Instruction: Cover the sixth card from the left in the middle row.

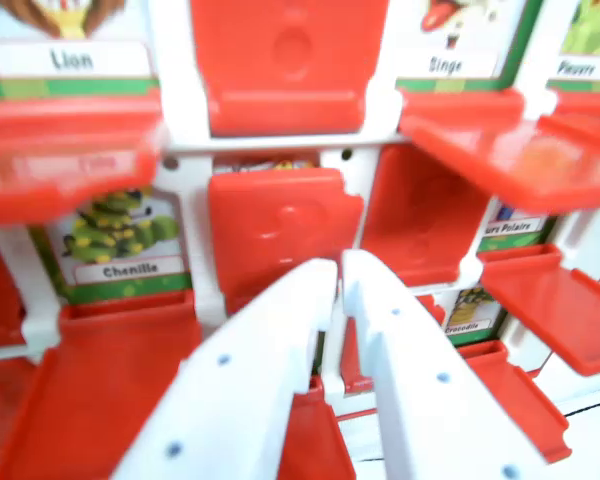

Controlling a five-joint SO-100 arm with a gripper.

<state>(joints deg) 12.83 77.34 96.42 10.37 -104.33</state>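
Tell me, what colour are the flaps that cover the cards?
Red flaps, seen in the wrist view.

Single wrist camera, close-range view down the arm.

The camera looks forward past the gripper (338, 268), which enters from 6 o'clock, onto the card board (185, 130) very near the lens; cards toward 12 o'clock remain legible, nearer flaps blur.

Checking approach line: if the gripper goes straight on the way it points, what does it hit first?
Probably the closed red flap just beyond the tips of the gripper. The white fingers point at its lower edge. Depth is unclear in this blurred wrist view.
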